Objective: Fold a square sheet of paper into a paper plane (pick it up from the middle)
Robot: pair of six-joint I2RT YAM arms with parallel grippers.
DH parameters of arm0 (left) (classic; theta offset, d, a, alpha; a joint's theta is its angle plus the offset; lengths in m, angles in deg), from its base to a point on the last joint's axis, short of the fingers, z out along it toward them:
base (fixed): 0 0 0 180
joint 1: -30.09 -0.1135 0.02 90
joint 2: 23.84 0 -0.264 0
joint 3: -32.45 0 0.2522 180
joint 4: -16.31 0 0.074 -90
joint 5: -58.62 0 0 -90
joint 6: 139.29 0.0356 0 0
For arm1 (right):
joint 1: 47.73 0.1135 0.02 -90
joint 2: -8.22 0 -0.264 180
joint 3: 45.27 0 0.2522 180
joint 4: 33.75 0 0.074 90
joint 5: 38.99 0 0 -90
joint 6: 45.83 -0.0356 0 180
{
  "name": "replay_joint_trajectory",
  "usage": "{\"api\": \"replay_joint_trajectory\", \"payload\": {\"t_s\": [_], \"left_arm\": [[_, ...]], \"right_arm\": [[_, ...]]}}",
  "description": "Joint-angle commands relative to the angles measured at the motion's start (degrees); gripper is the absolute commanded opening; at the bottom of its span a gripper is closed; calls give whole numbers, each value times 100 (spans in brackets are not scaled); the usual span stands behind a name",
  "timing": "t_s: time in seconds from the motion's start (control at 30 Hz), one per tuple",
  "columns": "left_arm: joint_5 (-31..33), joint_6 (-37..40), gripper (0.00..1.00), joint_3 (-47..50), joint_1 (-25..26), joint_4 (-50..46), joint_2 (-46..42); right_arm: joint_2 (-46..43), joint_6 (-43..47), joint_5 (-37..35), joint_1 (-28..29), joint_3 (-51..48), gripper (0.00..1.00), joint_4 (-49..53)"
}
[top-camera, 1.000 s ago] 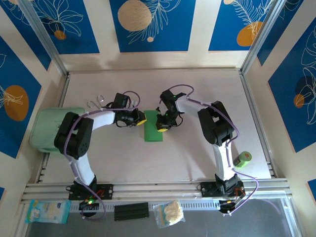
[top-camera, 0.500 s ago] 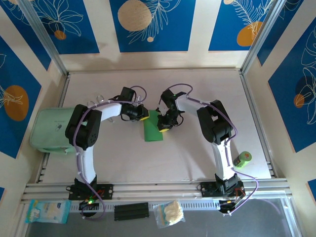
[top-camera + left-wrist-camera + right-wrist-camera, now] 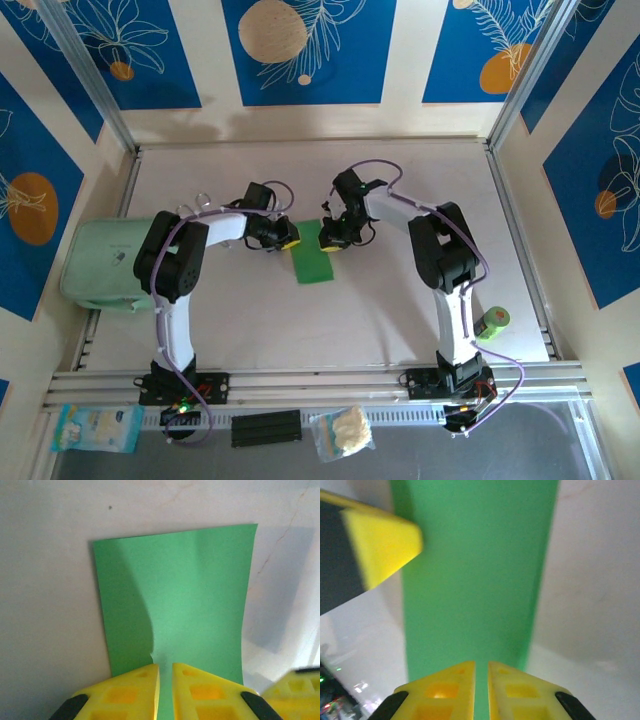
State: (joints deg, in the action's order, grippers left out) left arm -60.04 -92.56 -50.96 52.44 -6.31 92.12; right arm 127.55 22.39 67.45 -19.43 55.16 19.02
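Green sheet (image 3: 312, 257) sits mid bench (image 3: 400, 320), long axis 12 to 6. Left hand (image 3: 289, 240) pinches its 11 o'clock edge, right hand (image 3: 331, 243) is just off its 1 o'clock edge, both nearly shut. Move them evenly — a lopsided pull skews the crease.

Nothing legible appears anywhere: no word, number or brand can be read. The pouch (image 3: 100, 262) bears a small dark mark, too small to make out. The packet (image 3: 97, 428) at the near edge has blue print, blurred beyond reading. The sheet (image 3: 175, 605) is plain green, and the wall panels (image 3: 305, 50) carry only leaf drawings and round shapes.
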Motion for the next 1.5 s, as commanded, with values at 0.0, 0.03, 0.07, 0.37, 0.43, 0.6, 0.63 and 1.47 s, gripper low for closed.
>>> {"api": "replay_joint_trajectory", "payload": {"t_s": [0.0,0.03,0.07,0.37,0.43,0.6,0.63,1.47], "left_arm": [[237,-567,17,194,81,292,-66],[289,-666,17,222,89,344,-80],[317,-731,18,248,115,395,-91],[584,-1148,18,445,217,614,-232],[545,-1179,18,459,217,635,-232],[504,-1185,18,438,217,650,-252],[493,-1172,18,424,217,653,-258],[69,237,11,410,138,501,-193]], "right_arm": [[-476,-1073,755,129,-432,16,-755],[-542,-1308,823,176,-556,16,-915],[-575,-1470,890,204,-648,16,-1069],[-217,-1704,1033,476,-643,13,-1192],[-120,-1664,1033,510,-604,12,-1126],[84,-1549,992,556,-504,10,-975],[118,-1531,969,559,-491,10,-948],[368,-1307,612,574,-476,8,-659]]}}
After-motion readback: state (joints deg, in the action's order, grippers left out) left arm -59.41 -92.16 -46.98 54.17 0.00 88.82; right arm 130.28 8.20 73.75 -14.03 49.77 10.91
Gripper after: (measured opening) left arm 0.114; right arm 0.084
